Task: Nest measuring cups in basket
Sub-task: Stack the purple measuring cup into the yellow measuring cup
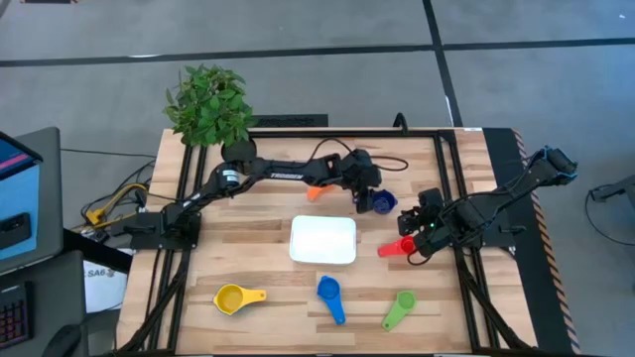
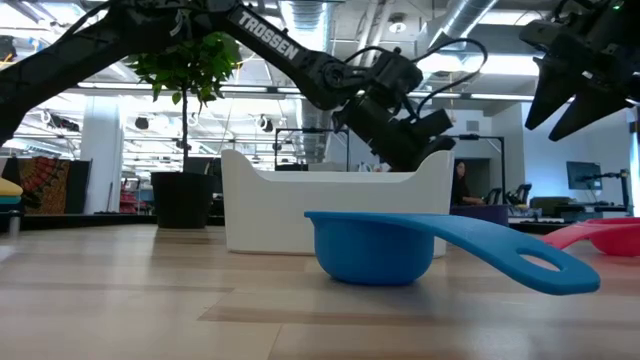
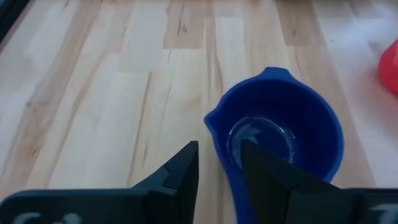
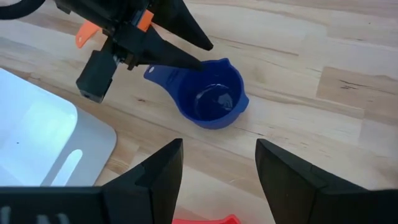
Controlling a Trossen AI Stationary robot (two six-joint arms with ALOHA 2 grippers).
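The dark blue cup (image 1: 378, 202) stands on the table, right of the white basket's (image 1: 322, 240) far corner. My left gripper (image 3: 221, 180) is open and low over it, its fingers on either side of the cup's handle (image 4: 160, 74). My right gripper (image 4: 217, 180) is open, empty and raised above the red cup (image 1: 397, 246). The orange cup (image 1: 317, 191) lies partly under my left arm. The yellow cup (image 1: 237, 297), blue cup (image 1: 330, 296) and green cup (image 1: 399, 308) lie near the front edge. My left gripper comes slanting down from the table's left, its fingers along either side of the dark blue cup's handle (image 3: 225, 163). A gap shows beside one finger (image 3: 181, 174). I cannot tell whether the other finger touches the handle. The cup rests upright on the table.
A potted plant (image 1: 208, 104) stands at the far left corner. A black frame (image 1: 446, 149) runs around the wooden top. The basket looks empty. Bare wood lies between the basket and the front row of cups.
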